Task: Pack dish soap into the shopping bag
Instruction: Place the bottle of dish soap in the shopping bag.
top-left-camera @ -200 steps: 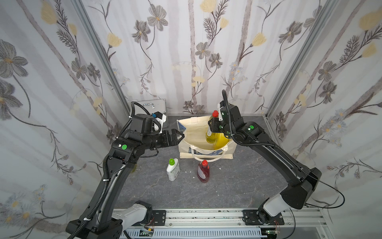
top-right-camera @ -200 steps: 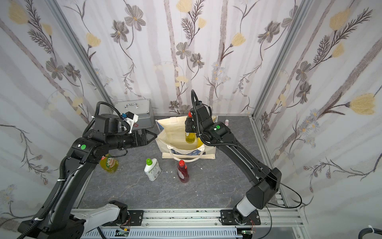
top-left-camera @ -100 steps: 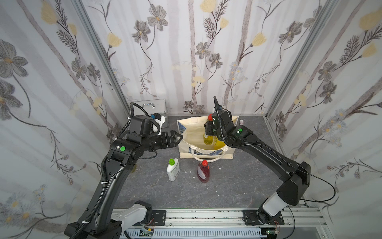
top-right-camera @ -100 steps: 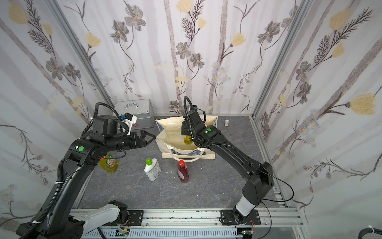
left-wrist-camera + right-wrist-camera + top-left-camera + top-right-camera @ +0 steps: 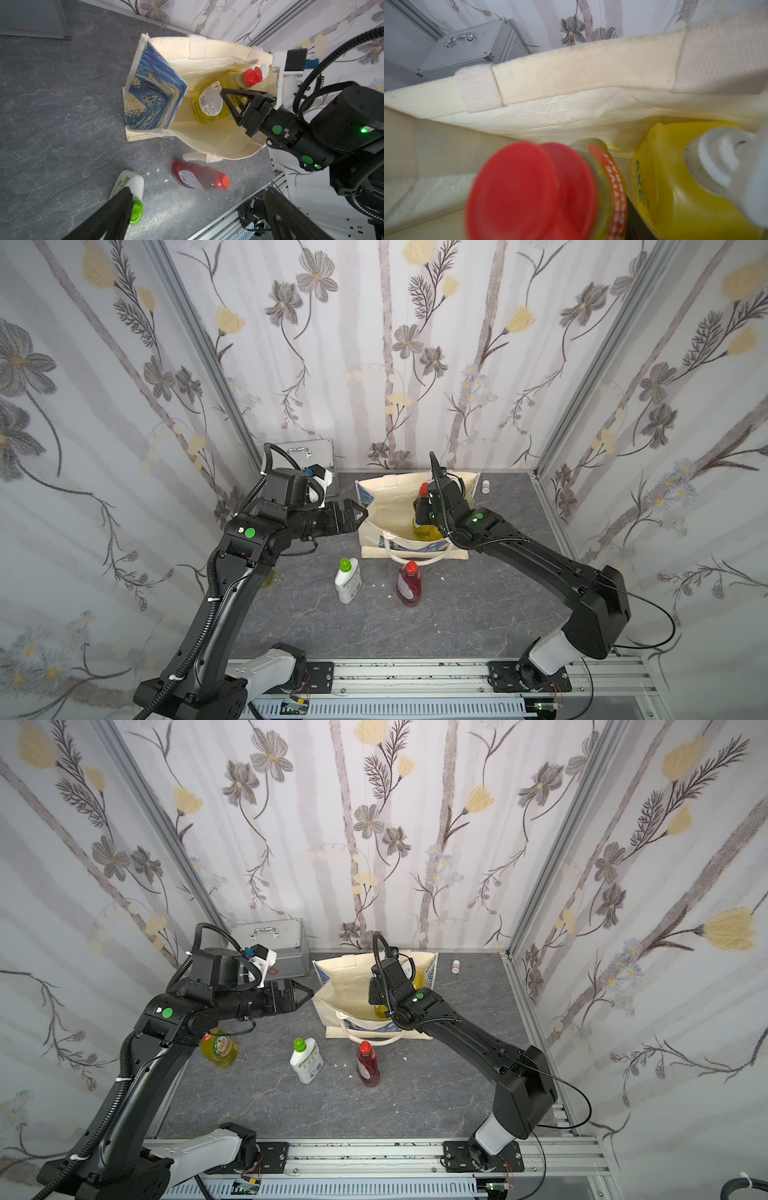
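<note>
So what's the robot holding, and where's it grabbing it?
The right gripper holds the red-capped yellow-green bottle by its upper body, below the neck, inside the shopping bag. The left gripper is open and empty.

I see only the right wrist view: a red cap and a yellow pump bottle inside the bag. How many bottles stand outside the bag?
Observer: Three: the white bottle, the red bottle and a second yellow-green bottle.
Operator: What does the left gripper do?
Observer: The left gripper hangs beside the shopping bag, jaws open, empty.
Operator: Where do my jaws grip?
Observer: The right gripper is shut on the upper body of the held yellow-green bottle.
</note>
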Controlling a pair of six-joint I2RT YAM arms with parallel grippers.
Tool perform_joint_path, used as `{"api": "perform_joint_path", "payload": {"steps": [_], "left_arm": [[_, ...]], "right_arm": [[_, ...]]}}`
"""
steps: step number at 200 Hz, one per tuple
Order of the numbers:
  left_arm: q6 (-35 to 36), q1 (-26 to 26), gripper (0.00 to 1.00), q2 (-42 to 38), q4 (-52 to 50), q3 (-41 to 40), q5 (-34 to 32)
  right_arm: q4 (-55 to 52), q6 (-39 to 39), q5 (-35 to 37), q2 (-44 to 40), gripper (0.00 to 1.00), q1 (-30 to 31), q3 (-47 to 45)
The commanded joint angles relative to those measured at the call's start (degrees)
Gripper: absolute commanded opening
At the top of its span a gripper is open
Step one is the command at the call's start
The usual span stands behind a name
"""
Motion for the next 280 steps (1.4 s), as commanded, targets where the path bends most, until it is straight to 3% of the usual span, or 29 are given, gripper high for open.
{"api": "perform_joint_path", "payload": {"steps": [1, 280], "left_arm": [[0.15, 0.03, 1.00, 0.06, 0.54, 0.48, -0.35], [0.77, 0.07, 1.00, 0.05, -2.57, 0.49, -0.58]], "right_arm": [[10.38, -1.15, 1.71, 0.01, 0.44, 0.02, -1.07], [12.93, -0.19, 0.52, 6.25, 0.45, -1.74, -5.74]]}}
